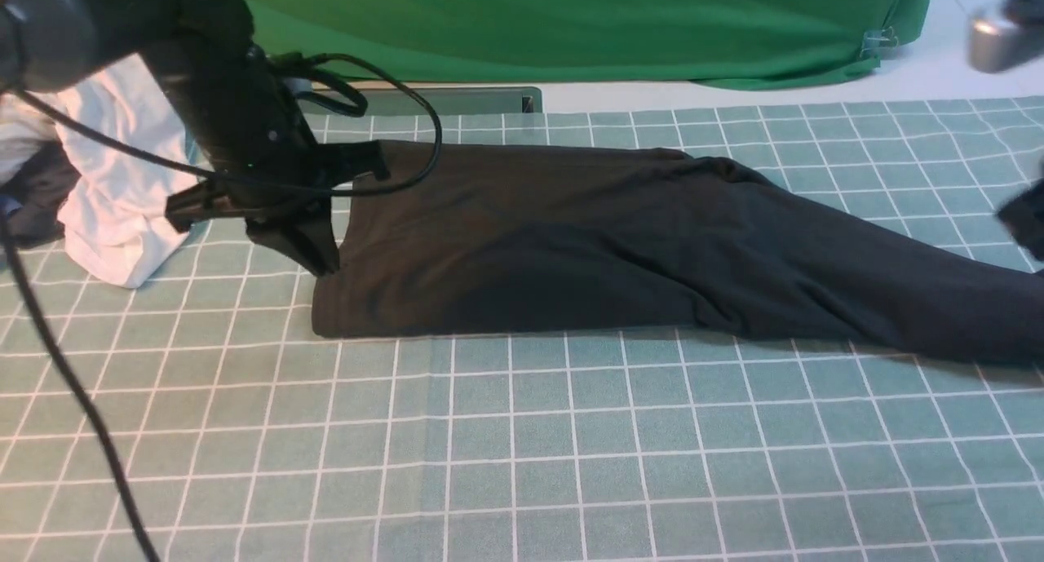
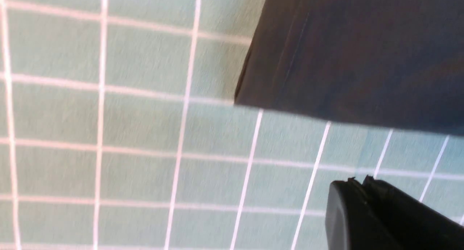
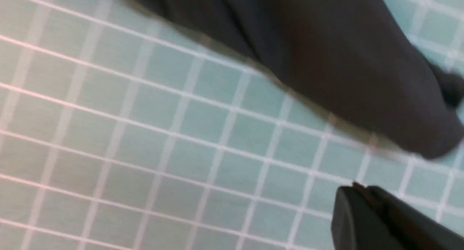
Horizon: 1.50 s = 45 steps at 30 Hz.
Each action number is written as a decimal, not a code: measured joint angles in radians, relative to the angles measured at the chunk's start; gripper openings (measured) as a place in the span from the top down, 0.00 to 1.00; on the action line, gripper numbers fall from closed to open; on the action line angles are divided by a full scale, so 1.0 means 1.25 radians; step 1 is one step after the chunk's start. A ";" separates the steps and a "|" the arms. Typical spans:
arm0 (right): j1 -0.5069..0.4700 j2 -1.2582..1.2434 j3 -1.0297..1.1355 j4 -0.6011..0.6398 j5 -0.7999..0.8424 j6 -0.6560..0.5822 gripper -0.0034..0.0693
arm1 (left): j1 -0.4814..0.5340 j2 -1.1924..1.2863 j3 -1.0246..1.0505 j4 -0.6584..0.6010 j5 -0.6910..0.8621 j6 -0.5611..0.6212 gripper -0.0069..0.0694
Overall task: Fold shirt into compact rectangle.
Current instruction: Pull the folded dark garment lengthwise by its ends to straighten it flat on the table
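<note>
Tablecloth of mint-green fabric with white grid lines [image 1: 522, 448], spread flat and carrying a large black short-sleeved knit T-shirt [image 1: 571, 236], laid out as a long band. Left end of the band squared off and smooth; right end narrower, rumpled, running out past the frame's right edge. Logo and neck label out of sight.

At the band's left edge, the black left gripper [image 1: 322, 260], angled down, tip just beside the cloth; contact impossible to judge from the front. From the left wrist camera: jaws pressed together, nothing between them, over bare grid, apart from a squared corner of the T-shirt [image 2: 344, 54].

From the right wrist camera: the black right gripper [image 3: 359, 188], jaws likewise together and empty, over bare grid near the rounded, bunched end of the T-shirt [image 3: 344, 68], not touching it. In the front view, only a dark blur at the right edge.

Far left, behind the left arm: a crumpled white garment [image 1: 122, 195] beside a small dark cloth [image 1: 37, 199]. Thin black cable [image 1: 73, 382] trailing across the near-left corner. Bright green fabric backdrop [image 1: 587, 24] along the far side.
</note>
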<state>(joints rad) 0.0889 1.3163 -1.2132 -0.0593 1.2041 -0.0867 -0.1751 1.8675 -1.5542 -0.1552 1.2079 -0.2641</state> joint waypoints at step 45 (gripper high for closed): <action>-0.103 0.014 0.109 0.058 -0.113 -0.004 0.91 | 0.002 0.078 0.183 -0.004 -0.247 0.005 0.89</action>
<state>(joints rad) -0.0399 1.3338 -1.0767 0.0138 1.0626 -0.0913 -0.1728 1.9647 -1.3255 -0.1596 0.8994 -0.2572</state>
